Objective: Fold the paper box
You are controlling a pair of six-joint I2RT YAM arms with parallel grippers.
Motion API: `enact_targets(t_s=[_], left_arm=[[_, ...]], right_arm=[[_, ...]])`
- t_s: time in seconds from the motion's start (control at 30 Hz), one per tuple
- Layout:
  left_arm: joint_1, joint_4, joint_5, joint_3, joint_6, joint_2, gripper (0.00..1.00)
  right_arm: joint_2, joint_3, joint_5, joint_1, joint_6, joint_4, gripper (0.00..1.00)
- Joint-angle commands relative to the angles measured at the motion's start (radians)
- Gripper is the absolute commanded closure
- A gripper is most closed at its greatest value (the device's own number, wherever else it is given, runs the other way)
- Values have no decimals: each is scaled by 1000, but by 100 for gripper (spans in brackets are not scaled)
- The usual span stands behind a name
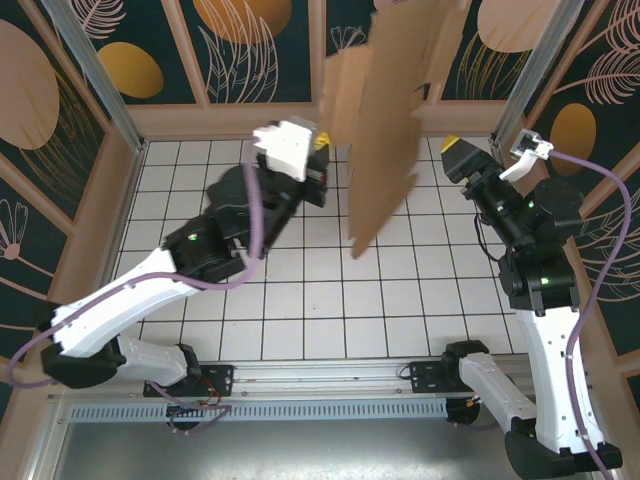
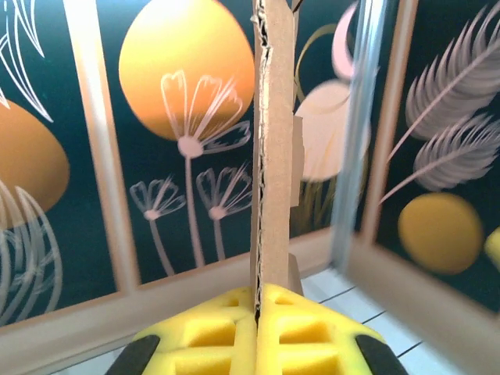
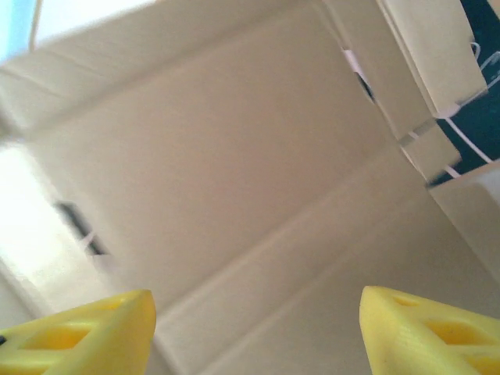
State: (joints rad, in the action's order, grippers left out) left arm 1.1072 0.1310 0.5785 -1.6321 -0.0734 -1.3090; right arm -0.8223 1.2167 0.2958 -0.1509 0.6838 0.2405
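The paper box point(image 1: 385, 130) is a plain brown cardboard sheet with flaps, held up on edge in the air over the back of the table. My left gripper point(image 1: 326, 150) is shut on its left edge. In the left wrist view the yellow fingers point(image 2: 211, 328) pinch the sheet point(image 2: 273, 156), seen edge-on and rising straight up from the left gripper point(image 2: 258, 301). My right gripper point(image 1: 452, 145) hovers just right of the sheet, apart from it. In the right wrist view the right gripper point(image 3: 258, 336) stands open, facing the creased cardboard face point(image 3: 234, 172) with nothing between its fingertips point(image 3: 94, 328).
White tiled table point(image 1: 330, 300) below. Wooden frame walls with dark floral panels point(image 1: 220, 40) close in the back and sides. A metal post point(image 1: 540, 60) stands at the back right. A metal rail point(image 1: 320, 375) carries both arm bases along the near edge.
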Motion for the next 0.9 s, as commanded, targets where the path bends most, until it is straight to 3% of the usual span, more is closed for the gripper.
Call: enact_targets(t_s=[0.0, 0.13, 0.37, 0.47, 0.63, 0.7, 0.87], left_arm=[[-116, 89, -165, 42, -298, 0, 96], [-326, 22, -387, 270, -532, 24, 97], [-638, -357, -798, 780, -901, -141, 100], [-685, -460, -814, 900, -956, -212, 100], [-685, -483, -779, 956, -954, -239, 100], [-685, -458, -752, 959, -939, -233, 100], [-686, -428, -691, 1012, -952, -169, 98]], right_arm=[[-40, 4, -4, -10, -100, 85, 30], [-83, -59, -10, -66, -143, 85, 31], [-188, -231, -272, -299, -246, 66, 34], [-228, -314, -258, -302, -255, 25, 46], [-319, -428, -205, -306, -257, -66, 86], [-374, -446, -182, -316, -269, -87, 97], [-519, -451, -239, -325, -256, -75, 100]])
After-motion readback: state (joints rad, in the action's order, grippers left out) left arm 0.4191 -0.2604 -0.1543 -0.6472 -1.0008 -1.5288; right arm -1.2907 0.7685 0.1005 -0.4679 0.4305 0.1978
